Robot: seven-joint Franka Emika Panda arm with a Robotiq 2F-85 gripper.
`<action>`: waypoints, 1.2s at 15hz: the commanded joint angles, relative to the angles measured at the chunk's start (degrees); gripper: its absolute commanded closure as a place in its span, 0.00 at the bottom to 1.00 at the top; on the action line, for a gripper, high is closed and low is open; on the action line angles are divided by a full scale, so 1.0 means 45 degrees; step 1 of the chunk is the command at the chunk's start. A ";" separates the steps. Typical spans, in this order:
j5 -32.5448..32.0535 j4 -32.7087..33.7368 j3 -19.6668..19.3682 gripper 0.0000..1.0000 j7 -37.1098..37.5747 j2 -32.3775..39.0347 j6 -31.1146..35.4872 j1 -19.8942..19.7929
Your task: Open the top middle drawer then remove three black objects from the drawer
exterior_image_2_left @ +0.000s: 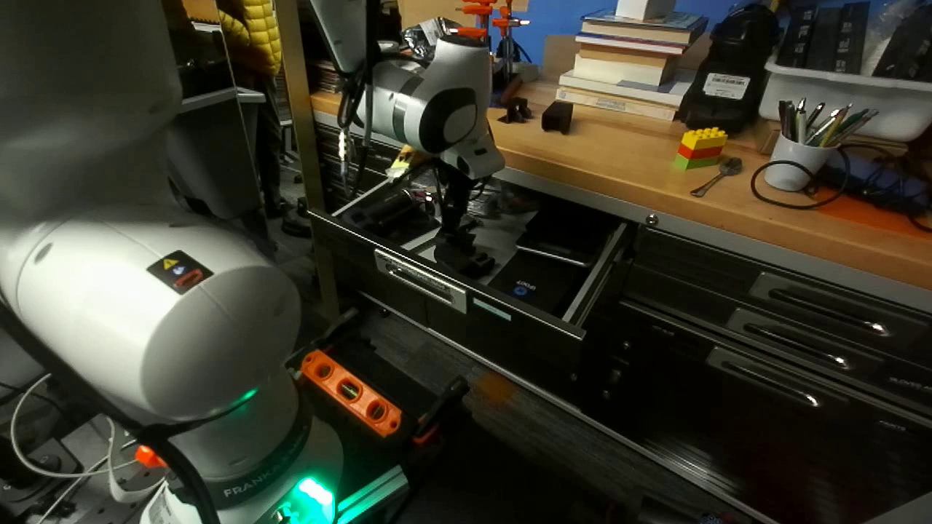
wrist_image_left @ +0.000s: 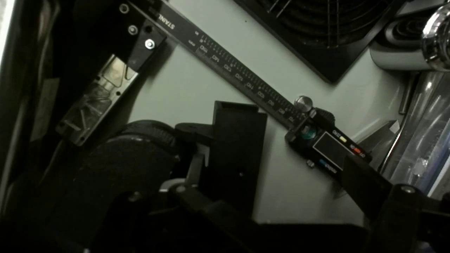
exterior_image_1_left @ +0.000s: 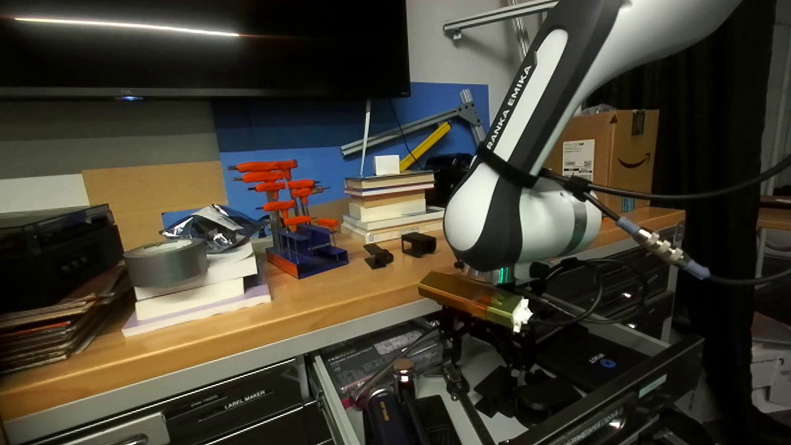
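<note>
And with the top middle drawer (exterior_image_2_left: 524, 325) pulled out for reach, the hand (exterior_image_1_left: 488, 357) hangs by a third black block (wrist_image_left: 239, 147) inside, jaws spread, likely to straddle it, while two black pieces (exterior_image_1_left: 418, 244) sit on the table (exterior_image_1_left: 383, 285)!

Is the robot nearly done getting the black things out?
Done: the wide dark grey metal drawer stands open; a small black bracket-like piece and a small black block sit on the brown wooden benchtop, probably taken out. In hand: the open black gripper reaches into the drawer, holding nothing. Left: lifting out a third, perhaps the black rectangular piece nearby.
</note>
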 commanded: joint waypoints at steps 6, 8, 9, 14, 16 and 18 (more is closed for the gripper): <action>0.0015 0.0186 -0.0127 0.00 -0.0080 0.0281 -0.0013 0.0058; 0.0169 0.0217 -0.0058 0.00 -0.0158 0.0351 0.0005 0.0041; 0.0269 0.0248 -0.0006 0.00 -0.0224 0.0386 -0.0012 0.0027; 0.0674 0.0393 0.0201 0.00 -0.0444 0.0544 0.0021 -0.0013; 0.0849 0.0499 0.0256 0.00 -0.0562 0.0666 0.0010 -0.0039; 0.0714 0.0543 0.0181 0.00 -0.0605 0.0765 0.0096 0.0020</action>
